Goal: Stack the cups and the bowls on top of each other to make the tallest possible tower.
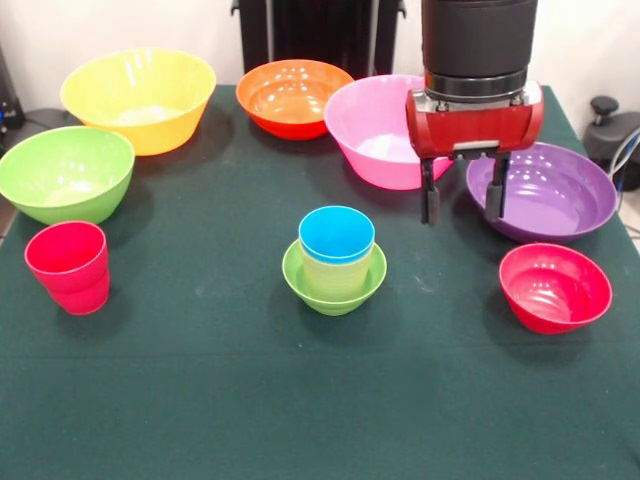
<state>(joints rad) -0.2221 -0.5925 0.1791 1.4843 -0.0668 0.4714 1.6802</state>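
Observation:
The tower (335, 262) stands mid-table: a small lime-green bowl (333, 288) holding a pale yellow cup with a blue cup (337, 233) nested in it. A red cup (69, 266) stands at the left. Around the table sit a large yellow bowl (140, 98), a green bowl (66, 172), an orange bowl (293, 97), a pink bowl (372, 128), a wide purple bowl (545, 190) and a small red bowl (554, 287). My gripper (462, 201) hangs open and empty between the pink and purple bowls, up and to the right of the tower.
Dark green cloth (200, 400) covers the table. Black equipment (612, 125) sits off the table's right edge.

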